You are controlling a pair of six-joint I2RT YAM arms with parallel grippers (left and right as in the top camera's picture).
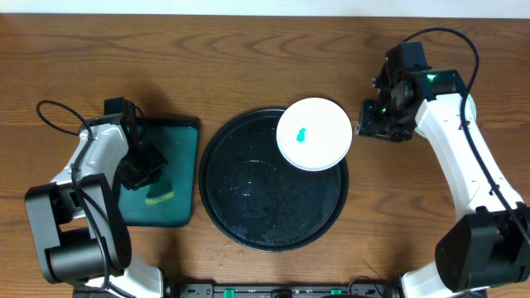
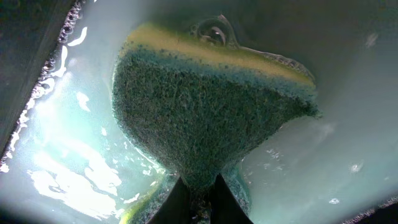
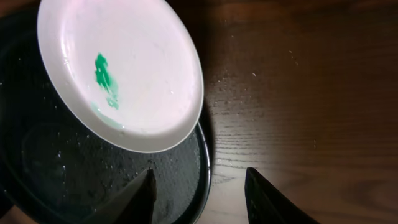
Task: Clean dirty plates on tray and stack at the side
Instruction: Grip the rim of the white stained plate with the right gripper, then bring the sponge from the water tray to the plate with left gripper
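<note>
One dirty plate, white with a green smear at its centre, rests on the upper right of the round black tray and overhangs its rim. The right wrist view shows the plate up close, over the tray. My right gripper hovers just right of the plate, open, with nothing between its fingers. My left gripper is down in the teal tray, shut on a yellow-and-green sponge, which bulges above the pinch.
The dark teal rectangular tray lies left of the black tray and is wet, with bubbles showing in the left wrist view. Bare wooden table surrounds both trays. Cables run by each arm.
</note>
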